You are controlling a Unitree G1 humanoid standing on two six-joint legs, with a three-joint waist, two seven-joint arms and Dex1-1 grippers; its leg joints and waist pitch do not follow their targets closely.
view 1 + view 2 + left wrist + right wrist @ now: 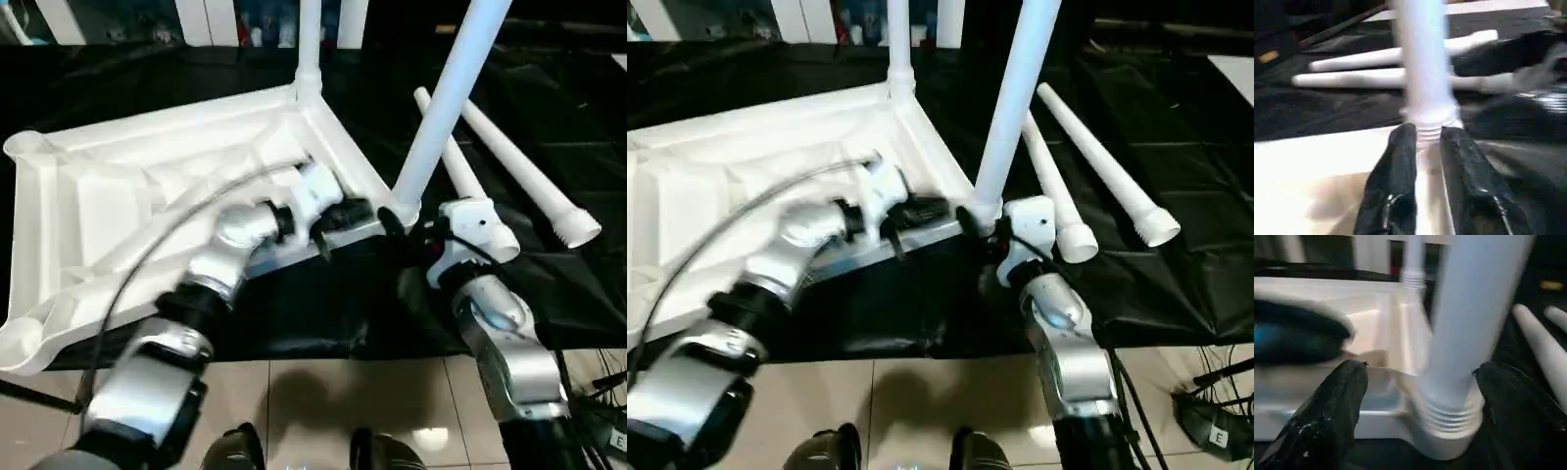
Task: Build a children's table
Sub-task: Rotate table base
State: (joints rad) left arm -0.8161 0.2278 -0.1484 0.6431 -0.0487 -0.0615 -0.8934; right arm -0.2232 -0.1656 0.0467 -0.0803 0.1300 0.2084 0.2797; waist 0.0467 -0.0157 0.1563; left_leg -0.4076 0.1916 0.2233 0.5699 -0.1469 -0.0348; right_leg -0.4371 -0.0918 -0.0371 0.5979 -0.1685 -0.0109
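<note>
Right wrist view: our right gripper is spread around the near leg; left gripper unclear. Tabletop at 10 o'clock. Bumped, the leg may tilt.

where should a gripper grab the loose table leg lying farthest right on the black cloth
Probably around the middle of the loose leg's round shaft, coming from above with the fingers straddling it crosswise. It lies flat on the black cloth, with its flared, ribbed end nearer the robot, and the second loose leg lies beside it on its left, so descend toward the open right side.
</note>
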